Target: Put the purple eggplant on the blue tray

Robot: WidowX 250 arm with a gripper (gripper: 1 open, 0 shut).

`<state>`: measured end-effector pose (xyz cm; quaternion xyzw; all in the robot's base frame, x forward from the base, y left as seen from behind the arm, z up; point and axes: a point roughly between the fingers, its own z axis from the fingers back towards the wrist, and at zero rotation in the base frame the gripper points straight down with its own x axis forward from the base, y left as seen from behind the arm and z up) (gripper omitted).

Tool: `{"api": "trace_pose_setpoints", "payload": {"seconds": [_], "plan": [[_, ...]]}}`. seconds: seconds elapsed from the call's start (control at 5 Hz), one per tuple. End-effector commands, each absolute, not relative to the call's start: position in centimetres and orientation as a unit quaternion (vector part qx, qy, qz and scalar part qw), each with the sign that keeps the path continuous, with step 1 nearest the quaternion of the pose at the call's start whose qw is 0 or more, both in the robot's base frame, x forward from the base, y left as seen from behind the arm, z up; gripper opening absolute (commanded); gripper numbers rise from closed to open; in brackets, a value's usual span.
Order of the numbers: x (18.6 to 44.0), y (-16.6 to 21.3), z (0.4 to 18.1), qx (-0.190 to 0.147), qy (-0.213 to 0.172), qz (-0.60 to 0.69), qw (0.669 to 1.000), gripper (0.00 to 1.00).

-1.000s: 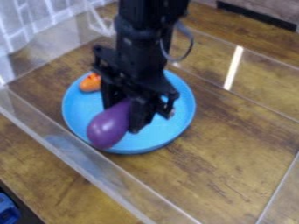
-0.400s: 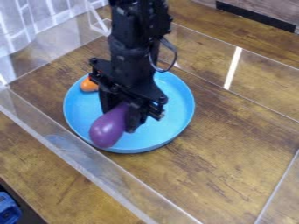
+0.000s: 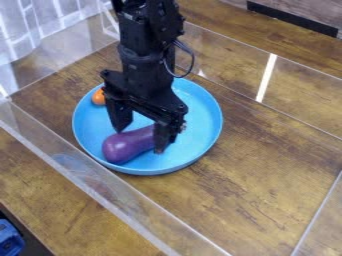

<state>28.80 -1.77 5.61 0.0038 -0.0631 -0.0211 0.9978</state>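
Table: a dark wooden top (image 3: 254,190) is seen, with clear plastic walls (image 3: 80,165) set along its edges.
Carrot: an orange piece (image 3: 99,97) is glimpsed at the tray's left rim, mostly hidden behind the arm.
Tray: the blue tray (image 3: 201,140) is placed left of centre on the table.
Eggplant: the purple eggplant (image 3: 128,146) is laid on its side inside the tray, in its near-left part.
Gripper: the black gripper (image 3: 143,130) is pointed down over the eggplant, with its jaws spread apart and nothing pinched.
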Motion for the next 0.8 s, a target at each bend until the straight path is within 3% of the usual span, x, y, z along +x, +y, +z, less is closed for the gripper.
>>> {"api": "trace_pose_setpoints", "payload": {"seconds": [0.0, 0.6], "plan": [[29.85, -1.47, 7.76, -0.019, -0.114, -0.021, 0.993, 1.00], [30.20, -1.19, 8.32, -0.043, -0.139, -0.031, 0.989, 1.00]]}}
